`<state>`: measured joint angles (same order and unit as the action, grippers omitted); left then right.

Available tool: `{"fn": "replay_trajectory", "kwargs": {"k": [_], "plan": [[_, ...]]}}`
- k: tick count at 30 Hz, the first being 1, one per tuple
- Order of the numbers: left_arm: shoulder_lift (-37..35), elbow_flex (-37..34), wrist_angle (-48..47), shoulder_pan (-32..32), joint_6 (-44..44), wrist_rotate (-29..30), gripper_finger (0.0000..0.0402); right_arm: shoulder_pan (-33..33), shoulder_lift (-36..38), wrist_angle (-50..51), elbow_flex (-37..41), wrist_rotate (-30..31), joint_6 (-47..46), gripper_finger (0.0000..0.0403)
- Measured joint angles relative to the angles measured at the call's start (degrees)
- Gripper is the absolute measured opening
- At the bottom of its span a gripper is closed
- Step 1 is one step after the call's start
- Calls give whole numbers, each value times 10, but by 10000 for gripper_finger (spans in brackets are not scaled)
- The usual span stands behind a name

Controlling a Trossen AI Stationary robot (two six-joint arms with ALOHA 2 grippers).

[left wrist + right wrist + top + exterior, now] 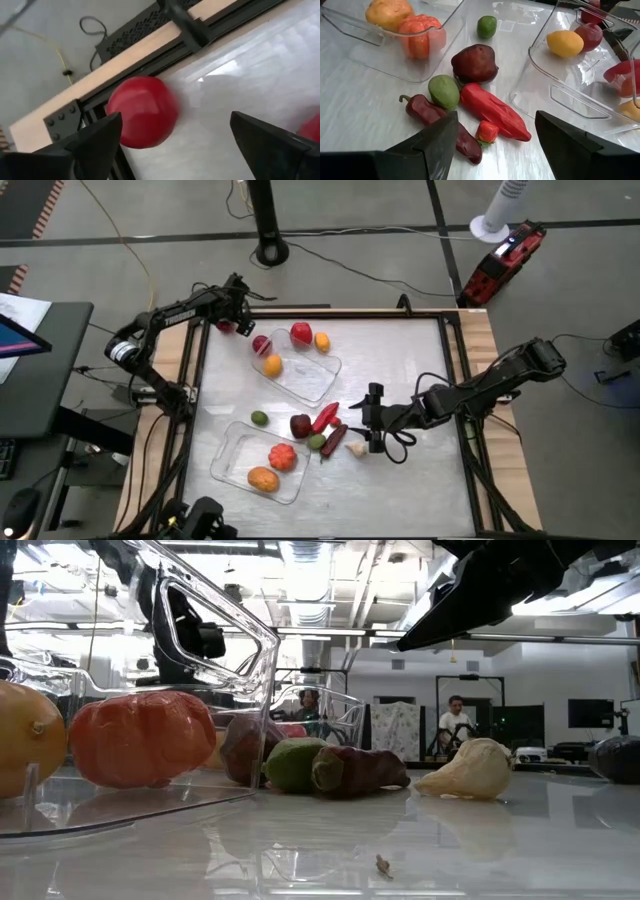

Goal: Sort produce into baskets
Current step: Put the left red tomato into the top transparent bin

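Note:
My left gripper [235, 315] stands open at the table's far left corner, over a round red fruit [142, 112] that lies on the table beside the black edge rail, outside both baskets. The far basket [322, 380] holds two red fruits, an orange one and a yellow one [565, 43]. An orange ribbed piece [282, 457] and a yellow-orange piece [263, 478] sit in the near basket [232, 452]. My right gripper [495, 125] hovers open above a loose pile: a red pepper [492, 111], a dark chili [440, 122], a green piece [443, 91], a maroon piece [474, 63] and a garlic [470, 770].
A small green lime [259, 418] lies alone between the two baskets. A little red piece [487, 132] lies beside the pepper. The black rail [150, 55] and the wooden border [480, 340] frame the table. Bare white tabletop stretches to the right of the pile.

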<state>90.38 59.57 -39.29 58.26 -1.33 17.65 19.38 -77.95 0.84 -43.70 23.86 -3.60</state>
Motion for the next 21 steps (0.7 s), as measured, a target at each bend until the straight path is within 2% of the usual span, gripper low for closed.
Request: {"fn": "replay_trajectory", "kwargs": {"k": [4,9,21], "plan": [[13,0,0,27,-14,-9,372,0,0,0,0,0,0,292],[16,0,17,46,-20,-33,365,0,0,0,0,0,2,292],[16,-14,20,45,-9,-19,308,0,0,-3,0,0,7,292]]}}
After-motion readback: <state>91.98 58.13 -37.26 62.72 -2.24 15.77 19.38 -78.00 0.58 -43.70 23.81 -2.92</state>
